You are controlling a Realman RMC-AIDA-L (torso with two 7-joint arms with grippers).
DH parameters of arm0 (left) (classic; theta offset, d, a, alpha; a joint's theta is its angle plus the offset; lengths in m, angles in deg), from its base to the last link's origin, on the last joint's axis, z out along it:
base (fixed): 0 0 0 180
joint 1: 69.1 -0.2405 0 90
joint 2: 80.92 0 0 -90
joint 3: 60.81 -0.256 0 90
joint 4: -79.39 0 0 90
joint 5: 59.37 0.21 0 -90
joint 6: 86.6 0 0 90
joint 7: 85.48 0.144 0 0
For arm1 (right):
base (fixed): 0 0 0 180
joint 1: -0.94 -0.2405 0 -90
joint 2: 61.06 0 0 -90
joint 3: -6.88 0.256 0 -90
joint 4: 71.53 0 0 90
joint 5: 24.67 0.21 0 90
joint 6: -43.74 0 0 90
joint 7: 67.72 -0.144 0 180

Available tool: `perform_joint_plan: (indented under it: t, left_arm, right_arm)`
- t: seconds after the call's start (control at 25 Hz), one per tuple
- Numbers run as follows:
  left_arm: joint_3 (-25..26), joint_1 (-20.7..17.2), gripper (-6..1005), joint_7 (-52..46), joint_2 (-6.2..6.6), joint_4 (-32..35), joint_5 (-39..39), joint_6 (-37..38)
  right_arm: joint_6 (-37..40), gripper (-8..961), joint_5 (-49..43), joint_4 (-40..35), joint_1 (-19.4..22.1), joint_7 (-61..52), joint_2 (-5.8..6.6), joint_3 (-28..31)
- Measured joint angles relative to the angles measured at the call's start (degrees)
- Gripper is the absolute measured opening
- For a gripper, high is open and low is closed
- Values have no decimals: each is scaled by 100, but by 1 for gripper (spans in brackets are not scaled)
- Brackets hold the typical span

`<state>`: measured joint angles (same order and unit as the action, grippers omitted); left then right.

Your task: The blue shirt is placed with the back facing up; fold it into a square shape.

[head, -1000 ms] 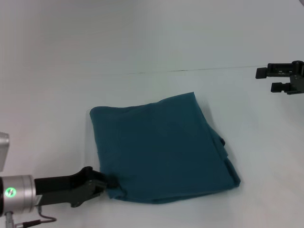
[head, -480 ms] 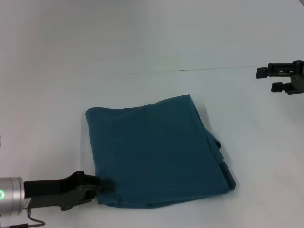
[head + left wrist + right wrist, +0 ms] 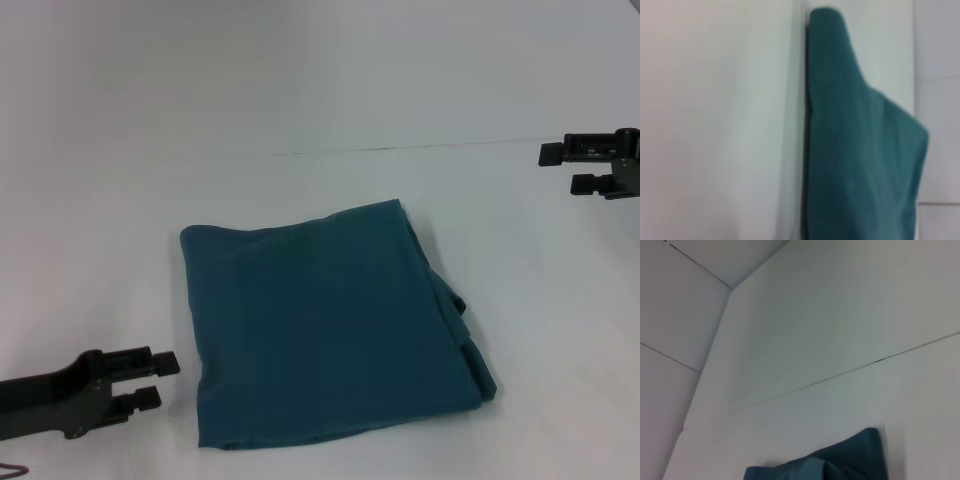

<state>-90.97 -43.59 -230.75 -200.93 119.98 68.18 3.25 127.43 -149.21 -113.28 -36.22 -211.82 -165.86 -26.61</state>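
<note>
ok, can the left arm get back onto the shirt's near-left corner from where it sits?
Probably yes. The left gripper sits open beside the shirt, just off its near-left corner, with only bare table between. The right gripper hangs far off, out of the way.

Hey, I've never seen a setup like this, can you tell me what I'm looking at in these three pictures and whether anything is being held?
This is a two-armed robot at a white table. The wide picture comes from a camera on its head, looking down. The other two come from cameras on its wrists. A blue shirt, folded into a rough square, lies flat on the table. The left gripper sits just beside the shirt's near left corner, jaws open, gripping nothing. The right gripper hangs off at the far right, also open and empty. Nothing is held. Both wrist pictures show part of the shirt, not the jaws.
</note>
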Motion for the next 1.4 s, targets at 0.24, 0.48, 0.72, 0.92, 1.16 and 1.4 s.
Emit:
perform_joint_plan:
  t: [0.24, 0.48, 0.72, 0.92, 1.16, 1.4]
  left_arm:
    - [5, 25, 622, 115, -157, -35, -90, 250]
    - [-88, 212, 629, 203, -345, -219, -47, -90]
    - [-348, 226, 636, 276, -328, -353, -164, -244]
    - [222, 132, 642, 1235, -174, -118, -766, 814]
    - [833, 32, 650, 3779, -134, 43, -1337, 1686]
    - [362, -33, 657, 4786, -134, 80, -988, 1741]
  right_arm:
    - [51, 918, 0, 0, -16, -3, 3, -4]
    - [57, 917, -3, 49, -25, 21, -2, -26]
    - [111, 917, -3, 89, 7, 72, 2, -12]
    - [751, 917, 164, 77, 13, 940, -5, 10]
    - [1580, 917, 100, 85, 138, 2449, -327, -89]
    - [1844, 915, 11, 69, 545, 3587, -878, -292]
